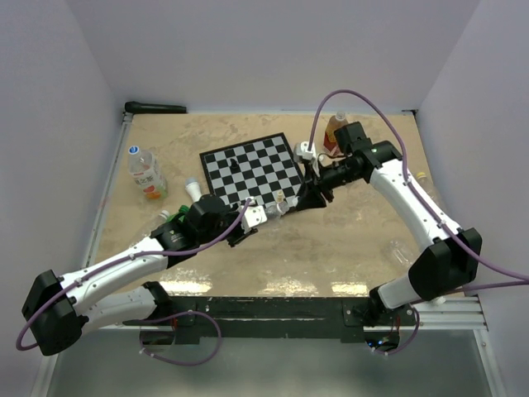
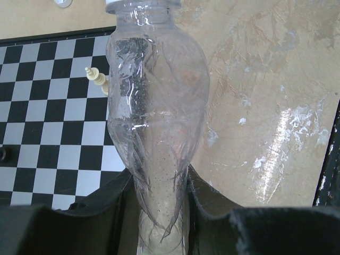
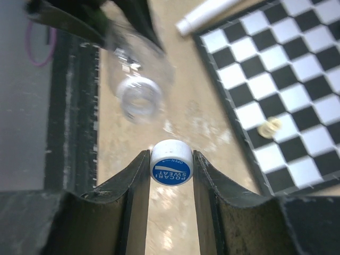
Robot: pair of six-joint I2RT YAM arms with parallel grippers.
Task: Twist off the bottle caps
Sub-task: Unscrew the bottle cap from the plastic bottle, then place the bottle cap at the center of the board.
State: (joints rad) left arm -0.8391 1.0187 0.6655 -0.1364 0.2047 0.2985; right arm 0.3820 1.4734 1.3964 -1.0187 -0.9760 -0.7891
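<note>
One cap is done. The white and blue cap is off and pinched between the fingers of my right hand, top face toward the wrist camera. It sits just clear of the open mouth of the clear bottle. My left hand is clamped narrow round that bottle's lower body, neck pointing away from me toward the right hand.

Left to do, as far as I can see: the labelled bottle standing on the worktop at the far left has its second cap on. The orange bottle at the back is partly hidden by my right arm, so I can't tell whether it is capped. I judge this early-to-mid task.

Pose: my left arm runs low and diagonal from the near-left corner to the centre. My right arm bows out to the right, then folds back leftward. Both hands meet near the chessboard's near-right corner.
</note>
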